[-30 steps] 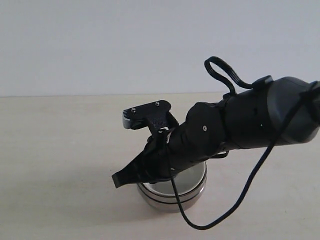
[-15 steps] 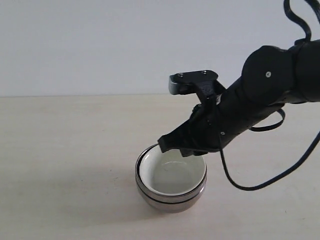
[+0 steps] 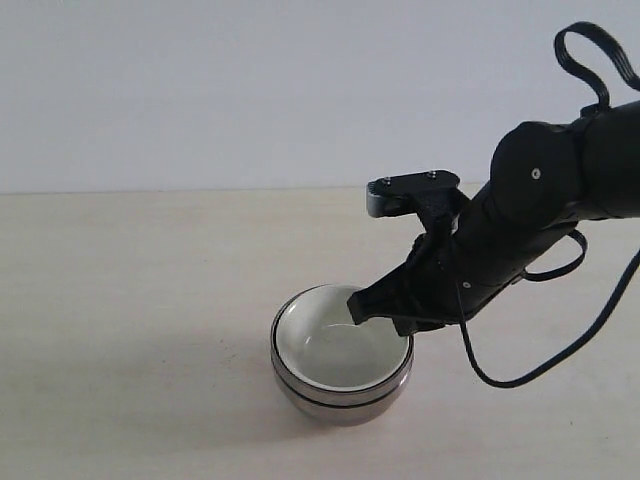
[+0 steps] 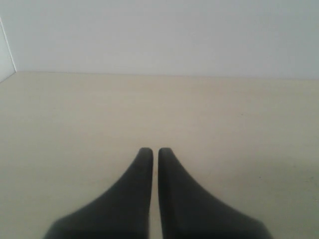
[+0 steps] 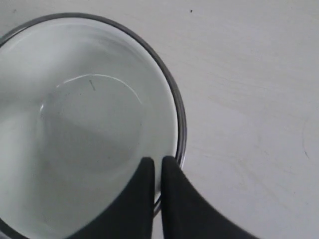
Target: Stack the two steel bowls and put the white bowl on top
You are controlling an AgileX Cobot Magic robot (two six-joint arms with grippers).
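Observation:
The two steel bowls (image 3: pixel 338 403) stand nested in the middle of the table. The white bowl (image 3: pixel 340 350) sits inside the upper one, its rim just within the steel rim (image 5: pixel 180 124). My right gripper (image 3: pixel 355 306) hangs just above the right edge of the stack. It is shut, with nothing between its fingers. In the right wrist view that gripper (image 5: pixel 157 160) sits over the white bowl (image 5: pixel 89 124) near its rim. My left gripper (image 4: pixel 151 150) is shut and empty above bare table; the exterior view does not show it.
The pale wooden table (image 3: pixel 120 300) spreads around the stack, with a plain white wall (image 3: pixel 200 90) behind it. The right arm's black cable (image 3: pixel 520 380) loops down beside the bowls on the right.
The right arm, which covered the stack a second ago, has pulled back to the right and uncovered the white bowl in the steel bowls. Its fingertips now sit by the stack's right rim.

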